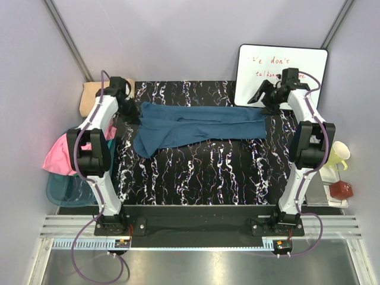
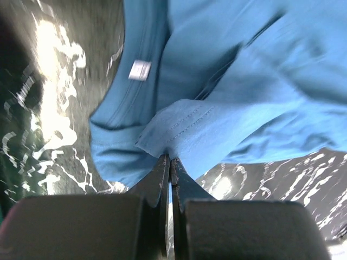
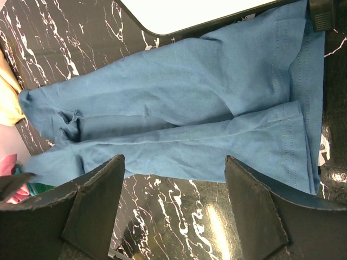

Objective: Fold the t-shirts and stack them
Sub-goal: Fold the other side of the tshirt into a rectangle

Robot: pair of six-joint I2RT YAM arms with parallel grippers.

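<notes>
The blue t-shirt (image 1: 202, 126) is lying bunched lengthwise across the far half of the table (image 1: 208, 172). My left gripper (image 2: 169, 162) is pinching an edge near its collar, jaws pressed together on cloth, while my right gripper (image 3: 173, 162) is hovering spread above the hem. I'm judging this the spreading-out step; next, the right must grip that hem.

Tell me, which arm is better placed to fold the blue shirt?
Left arm, likely: its jaws are shut on the blue shirt, while the right arm hangs above the other end, jaws open.
</notes>
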